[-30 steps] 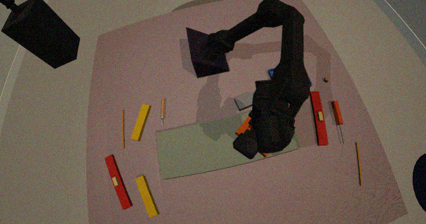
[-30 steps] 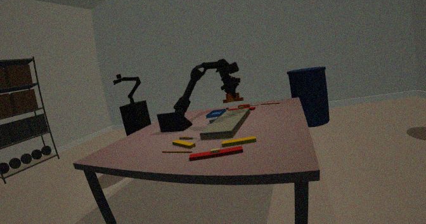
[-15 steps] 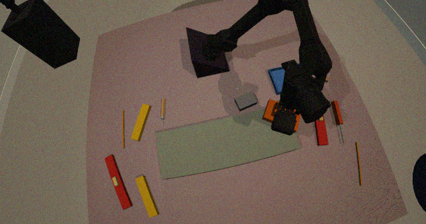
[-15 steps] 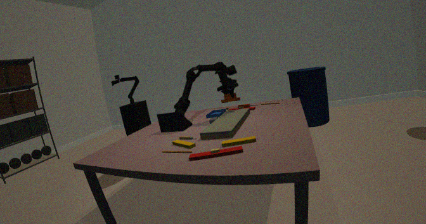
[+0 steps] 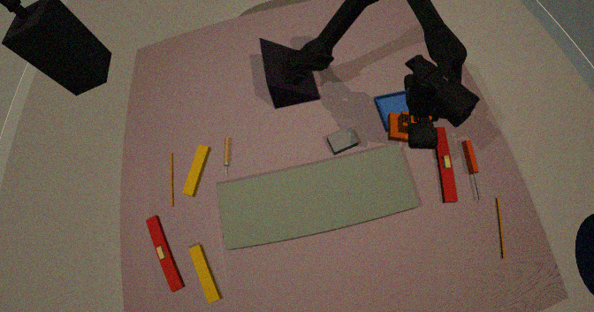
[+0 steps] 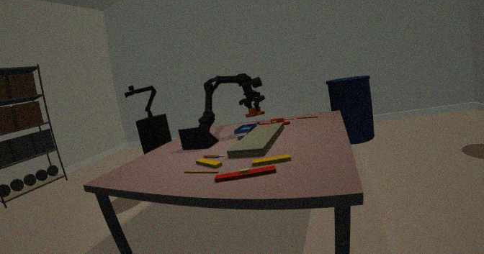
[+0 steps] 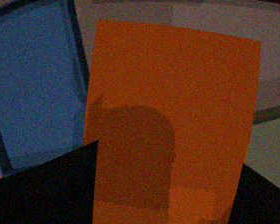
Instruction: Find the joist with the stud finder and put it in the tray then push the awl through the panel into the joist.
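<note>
The orange stud finder (image 7: 171,136) is pinched between the fingers of the gripper (image 5: 420,130) and is held in the air above the table (image 6: 317,169). It is seen just beside the blue tray (image 5: 389,105), overlapping the tray's near edge from above. A red level (image 5: 446,168) lies just past it. The green floor panel (image 5: 316,196) lies nearby, and the wooden-handled awl (image 5: 227,151) is well apart.

The slim, matte black jointed arm (image 6: 208,101) rises from a dark, boxy wedge-shaped base (image 5: 283,94). Its blocky black gripper (image 5: 422,133) ends in dark, angular fingers.
</note>
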{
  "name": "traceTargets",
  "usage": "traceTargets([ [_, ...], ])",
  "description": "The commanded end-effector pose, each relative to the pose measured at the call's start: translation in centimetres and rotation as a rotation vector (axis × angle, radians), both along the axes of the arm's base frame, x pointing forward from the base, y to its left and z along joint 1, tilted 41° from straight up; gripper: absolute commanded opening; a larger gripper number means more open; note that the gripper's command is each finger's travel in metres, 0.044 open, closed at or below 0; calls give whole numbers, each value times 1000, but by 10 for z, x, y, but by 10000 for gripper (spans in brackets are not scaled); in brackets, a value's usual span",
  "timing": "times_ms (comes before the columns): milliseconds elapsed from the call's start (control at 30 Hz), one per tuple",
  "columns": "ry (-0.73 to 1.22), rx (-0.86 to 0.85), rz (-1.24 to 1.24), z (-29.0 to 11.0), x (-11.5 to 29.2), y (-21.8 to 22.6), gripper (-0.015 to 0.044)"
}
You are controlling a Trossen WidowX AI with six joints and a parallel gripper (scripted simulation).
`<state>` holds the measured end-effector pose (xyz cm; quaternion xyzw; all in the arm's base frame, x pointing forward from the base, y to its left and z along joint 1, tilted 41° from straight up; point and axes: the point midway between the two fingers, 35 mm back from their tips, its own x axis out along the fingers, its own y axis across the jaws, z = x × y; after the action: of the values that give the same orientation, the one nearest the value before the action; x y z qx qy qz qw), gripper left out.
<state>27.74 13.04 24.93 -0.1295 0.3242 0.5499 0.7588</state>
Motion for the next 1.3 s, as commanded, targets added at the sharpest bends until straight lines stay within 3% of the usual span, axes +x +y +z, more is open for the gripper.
traceTargets([
  [0, -59, 15, 61, 12, -22, 14, 0],
  [500, -203, 73, 279, 33, -103, 48, 0],
  [1267, -207, 68, 289, 12, -100, 66, 0],
])
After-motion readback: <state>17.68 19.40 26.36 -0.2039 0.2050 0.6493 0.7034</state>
